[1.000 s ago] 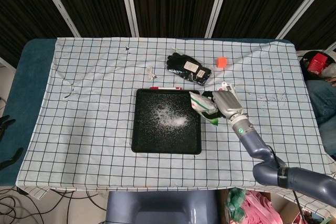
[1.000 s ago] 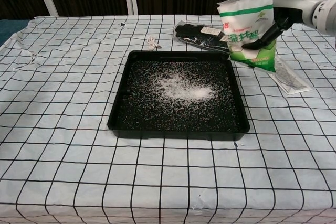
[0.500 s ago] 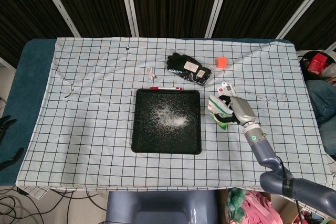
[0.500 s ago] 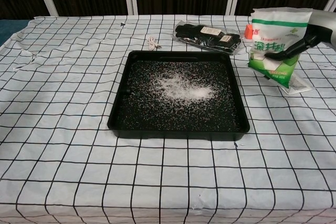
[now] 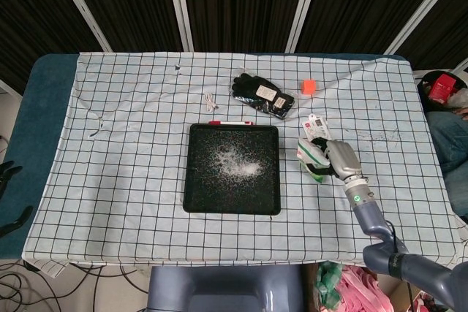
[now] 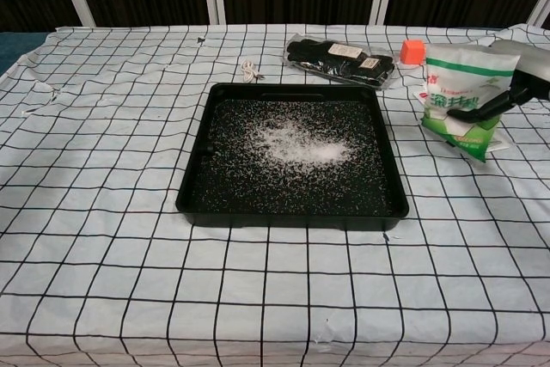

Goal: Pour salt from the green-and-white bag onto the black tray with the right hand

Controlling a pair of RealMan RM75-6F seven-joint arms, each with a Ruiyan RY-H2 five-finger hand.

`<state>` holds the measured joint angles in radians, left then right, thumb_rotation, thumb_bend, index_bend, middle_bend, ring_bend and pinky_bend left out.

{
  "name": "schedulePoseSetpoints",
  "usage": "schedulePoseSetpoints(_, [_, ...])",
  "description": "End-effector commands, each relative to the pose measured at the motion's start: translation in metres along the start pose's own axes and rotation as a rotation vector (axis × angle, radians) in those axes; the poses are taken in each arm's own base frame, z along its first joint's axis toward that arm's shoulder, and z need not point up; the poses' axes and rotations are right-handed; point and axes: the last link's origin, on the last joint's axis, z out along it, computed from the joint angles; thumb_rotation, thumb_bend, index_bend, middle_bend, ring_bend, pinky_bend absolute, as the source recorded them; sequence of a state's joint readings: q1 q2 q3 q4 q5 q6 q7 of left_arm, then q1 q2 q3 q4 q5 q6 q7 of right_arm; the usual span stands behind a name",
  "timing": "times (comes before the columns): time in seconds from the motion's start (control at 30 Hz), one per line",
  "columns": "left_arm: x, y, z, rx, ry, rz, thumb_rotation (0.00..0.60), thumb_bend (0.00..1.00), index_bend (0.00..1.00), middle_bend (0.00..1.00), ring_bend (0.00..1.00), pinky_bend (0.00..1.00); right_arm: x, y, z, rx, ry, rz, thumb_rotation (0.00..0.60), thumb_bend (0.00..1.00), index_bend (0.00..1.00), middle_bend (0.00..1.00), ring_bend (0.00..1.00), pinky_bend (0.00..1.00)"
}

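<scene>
White salt [image 6: 292, 145] already lies heaped on the black tray [image 6: 292, 212], so we judge pouring done. Our right hand [image 5: 341, 161] grips the green-and-white bag [image 6: 467, 96] upright, just right of the tray, preventing spillage.

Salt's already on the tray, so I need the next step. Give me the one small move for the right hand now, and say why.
Probably lower the bag the last bit onto the cloth and let go. Salt already lies spread over the tray, and the right hand grips the bag upright, right of the tray and clear of its rim. Whether the bag's base already touches the cloth cannot be told.
</scene>
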<state>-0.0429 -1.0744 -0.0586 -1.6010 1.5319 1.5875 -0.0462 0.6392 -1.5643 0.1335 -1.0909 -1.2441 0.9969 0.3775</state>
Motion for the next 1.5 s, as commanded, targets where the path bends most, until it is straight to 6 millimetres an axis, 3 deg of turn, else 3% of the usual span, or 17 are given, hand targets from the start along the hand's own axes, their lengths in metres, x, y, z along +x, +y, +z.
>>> schedulePoseSetpoints(0.03, [0.0,0.0,0.0,0.0,0.001,-0.001,0.6,0.26,0.18,0.13,0.0,0.06,-0.005,0.002,-0.001,-0.002,-0.007,0.003,0.6,0.39,0.52,0.38,0.48,0.51])
schedulePoseSetpoints(0.4, [0.0,0.0,0.0,-0.001,-0.003,-0.001,0.6,0.26,0.18,0.13,0.0,0.06,-0.015,-0.006,-0.001,-0.009,-0.052,0.102,0.6,0.36,0.52,0.35,0.46,0.5])
schedulePoseSetpoints(1.0, [0.002,-0.001,0.0,0.003,0.002,-0.005,0.6,0.26,0.17,0.13,0.0,0.06,-0.032,-0.025,0.0,-0.041,-0.057,0.12,0.6,0.33,0.51,0.32,0.43,0.46])
schedulePoseSetpoints(1.27, [0.002,-0.002,0.0,0.005,0.005,-0.006,0.6,0.26,0.17,0.12,0.0,0.06,-0.031,-0.026,-0.004,-0.055,-0.106,0.115,0.6,0.24,0.34,0.18,0.24,0.32])
schedulePoseSetpoints(1.5, [0.001,-0.001,0.0,0.005,0.0,-0.004,0.6,0.26,0.17,0.12,0.0,0.06,-0.029,-0.022,-0.01,-0.074,-0.136,0.117,0.6,0.22,0.24,0.13,0.21,0.3])
